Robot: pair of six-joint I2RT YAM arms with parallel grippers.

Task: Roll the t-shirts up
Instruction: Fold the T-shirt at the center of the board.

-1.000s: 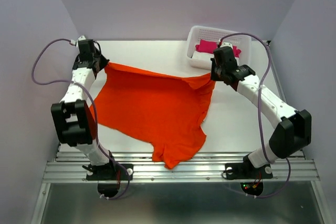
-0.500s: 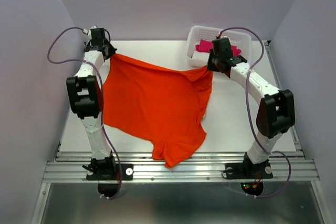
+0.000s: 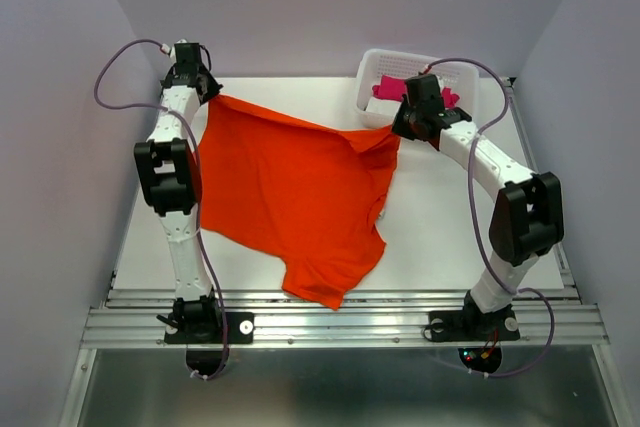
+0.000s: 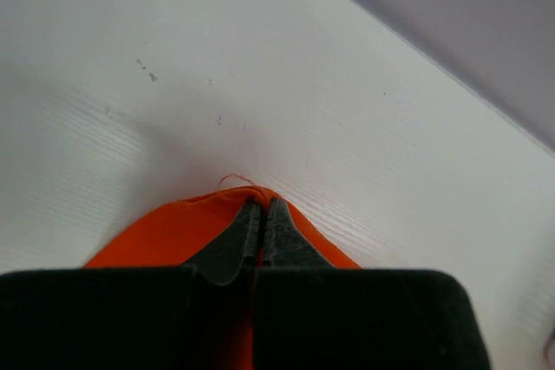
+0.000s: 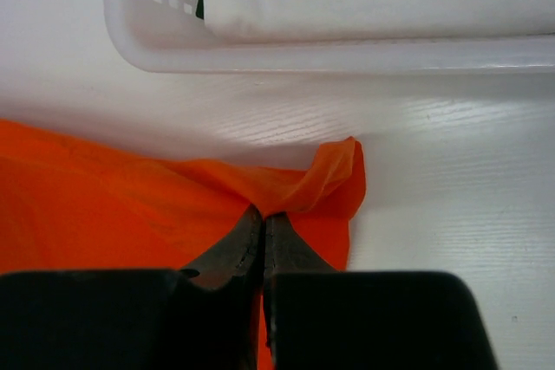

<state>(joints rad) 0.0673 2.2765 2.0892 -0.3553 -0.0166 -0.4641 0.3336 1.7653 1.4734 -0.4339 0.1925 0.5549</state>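
With the left fingers [image 4: 231, 245] and right fingers [image 5: 229, 247] each pinching a far corner, I see the orange-red t-shirt [image 3: 290, 187] extending lengthwise toward the arm bases over the bench [image 3: 450, 237].

No writing, label, brand, number or sign can be read in any view. The t-shirt [image 3: 290, 197] is plain orange-red fabric with no print, and the white basket [image 3: 374, 115] near the t-shirt's far right corner shows no legible mark.
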